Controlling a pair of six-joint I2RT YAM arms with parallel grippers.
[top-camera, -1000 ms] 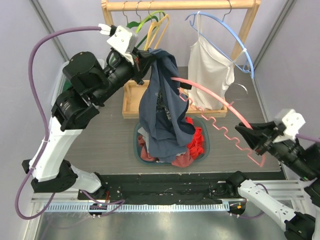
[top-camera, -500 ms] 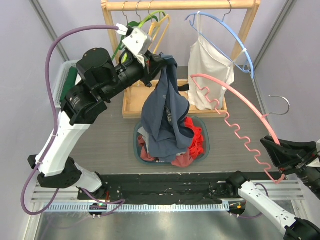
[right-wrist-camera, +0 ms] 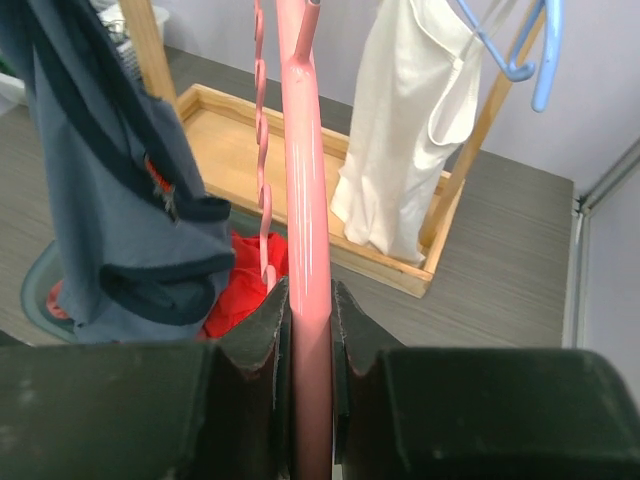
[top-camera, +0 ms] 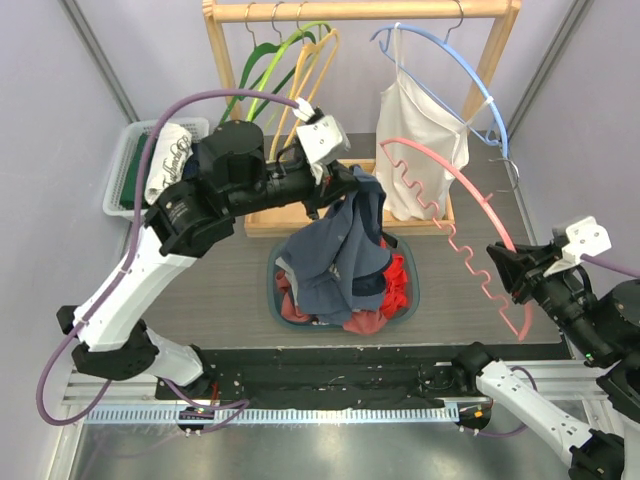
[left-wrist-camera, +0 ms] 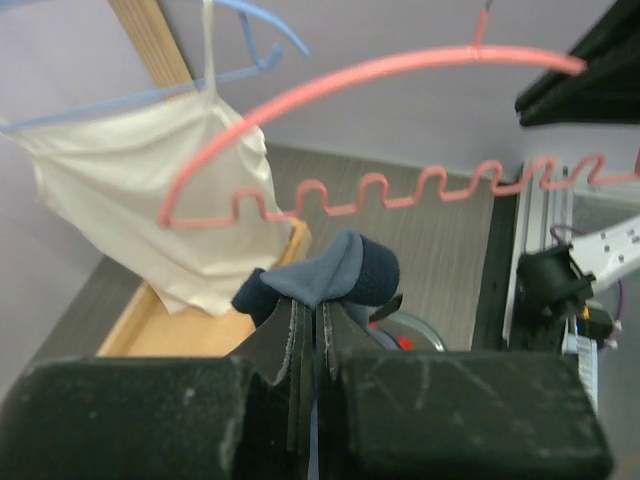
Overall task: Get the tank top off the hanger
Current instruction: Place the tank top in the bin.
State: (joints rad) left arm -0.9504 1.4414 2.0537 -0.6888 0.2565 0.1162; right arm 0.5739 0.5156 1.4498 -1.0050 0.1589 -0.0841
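Observation:
The tank top (top-camera: 335, 250) is dark blue-grey and hangs bunched from my left gripper (top-camera: 352, 186), which is shut on its upper edge; its lower part rests in the basket (top-camera: 415, 290). In the left wrist view the fabric (left-wrist-camera: 335, 275) bulges out just past the closed fingertips of that gripper (left-wrist-camera: 318, 310). The pink hanger (top-camera: 470, 195) with a wavy lower bar is bare and stands apart, to the right of the tank top. My right gripper (top-camera: 505, 262) is shut on the hanger's lower end, which the right wrist view shows as a pink bar (right-wrist-camera: 305, 200) clamped by the gripper (right-wrist-camera: 310, 300).
A wooden rack (top-camera: 370, 10) spans the back, carrying green and yellow hangers (top-camera: 290, 50) and a blue hanger (top-camera: 470, 75) with a white top (top-camera: 420, 140). Red clothes (top-camera: 395, 285) lie in the basket. A pale bin (top-camera: 125, 170) holding white cloth sits at far left.
The hanger came out of the tank top and swung off to the right. My left gripper carried the tank top right and downward over the basket.

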